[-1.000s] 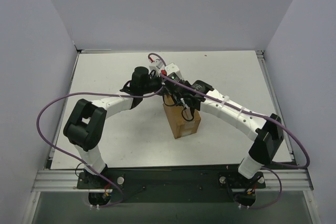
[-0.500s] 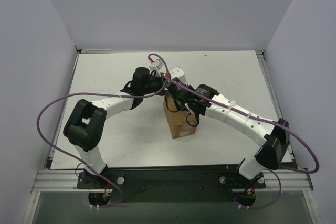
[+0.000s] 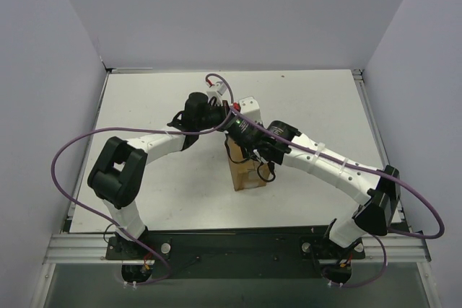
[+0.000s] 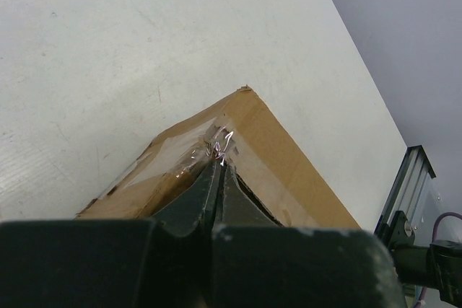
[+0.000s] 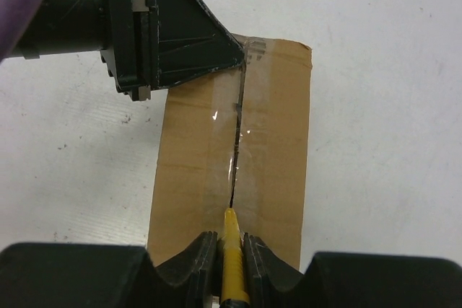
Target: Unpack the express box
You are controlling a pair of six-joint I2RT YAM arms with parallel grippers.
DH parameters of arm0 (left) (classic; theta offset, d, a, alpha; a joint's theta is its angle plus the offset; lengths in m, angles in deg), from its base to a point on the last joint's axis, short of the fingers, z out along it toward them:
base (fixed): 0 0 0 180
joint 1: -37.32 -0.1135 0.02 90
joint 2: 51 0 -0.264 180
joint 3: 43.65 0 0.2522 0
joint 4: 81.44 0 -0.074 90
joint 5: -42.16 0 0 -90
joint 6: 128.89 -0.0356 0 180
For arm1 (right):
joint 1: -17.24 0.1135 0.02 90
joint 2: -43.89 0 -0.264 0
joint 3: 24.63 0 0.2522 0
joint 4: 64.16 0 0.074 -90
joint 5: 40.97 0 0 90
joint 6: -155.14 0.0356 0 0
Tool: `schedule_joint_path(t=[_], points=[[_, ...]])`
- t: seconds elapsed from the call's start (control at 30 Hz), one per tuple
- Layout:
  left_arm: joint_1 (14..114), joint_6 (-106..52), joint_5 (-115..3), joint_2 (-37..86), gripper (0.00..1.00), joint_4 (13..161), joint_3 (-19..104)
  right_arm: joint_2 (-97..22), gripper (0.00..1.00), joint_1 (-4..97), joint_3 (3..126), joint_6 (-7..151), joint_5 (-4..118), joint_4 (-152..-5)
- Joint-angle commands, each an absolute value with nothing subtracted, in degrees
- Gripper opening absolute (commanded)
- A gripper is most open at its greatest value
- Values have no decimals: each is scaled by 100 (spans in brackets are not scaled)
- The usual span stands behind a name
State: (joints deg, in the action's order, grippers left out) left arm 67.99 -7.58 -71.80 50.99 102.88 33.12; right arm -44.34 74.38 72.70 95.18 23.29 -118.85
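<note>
Wide white tabletop [image 3: 144,106] under me, and both my arms meet over its middle: the left arm [image 3: 155,142] sweeps in from the left, the right arm [image 3: 325,167] reaches in from the right, each with a purple cable [image 3: 61,164] looping off it. Right below the two wrists sits the express box [image 3: 244,178], brown cardboard, standing on the tabletop about centre and a touch toward my near side, well apart from every edge. From the right wrist camera I look down its long top [image 5: 188,149]: flaps closed, a strip of clear tape [image 5: 213,142] running the length of it, and a thin dark slit [image 5: 237,135] along the centre seam. My left jaws are shut tight, tips together with no gap, and they come down on the far end of that seam near the box corner [image 4: 249,95]; there the tape is wrinkled and glinting [image 4: 216,148] right at the tips. Whether a scrap of tape is pinched between them I cannot tell. My right jaws are closed to a narrow gap and clamped on a slim yellow tool [image 5: 232,257], which stands out forward between the two fingers. Its pointed tip rests on the box top at the near end of the slit, in line with the seam, with my left jaws at the opposite end.
</note>
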Motion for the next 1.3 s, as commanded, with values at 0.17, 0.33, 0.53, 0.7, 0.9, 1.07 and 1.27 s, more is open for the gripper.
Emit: schedule_joint_path(t=[0.17,0.33,0.53,0.7,0.9,1.07,1.27], points=[[6764,-1033,-6366,5403,0,9253,3295,-3795,0,7902,7114,10134,2741,-12968],[6764,-1059,-6260,5420,0,9112,3401,-3662,0,8298,7228,10187,2574,-13162],[6755,-1094,-6155,5341,0,9042,3384,-3662,0,8526,7315,10389,2793,-13565],[6764,-1094,-6146,5289,0,9016,3348,-3522,0,8719,7455,10311,2750,-13672],[6808,-1288,-6470,5069,0,9024,3305,-3267,0,8782,8203,9590,2653,-13689],[6852,-1358,-7401,4797,0,9630,3041,-3047,0,8072,7818,9205,1863,-13383],[6694,-1621,-8817,4279,19,9860,3365,-2705,0,5918,6825,8300,2326,-12496]])
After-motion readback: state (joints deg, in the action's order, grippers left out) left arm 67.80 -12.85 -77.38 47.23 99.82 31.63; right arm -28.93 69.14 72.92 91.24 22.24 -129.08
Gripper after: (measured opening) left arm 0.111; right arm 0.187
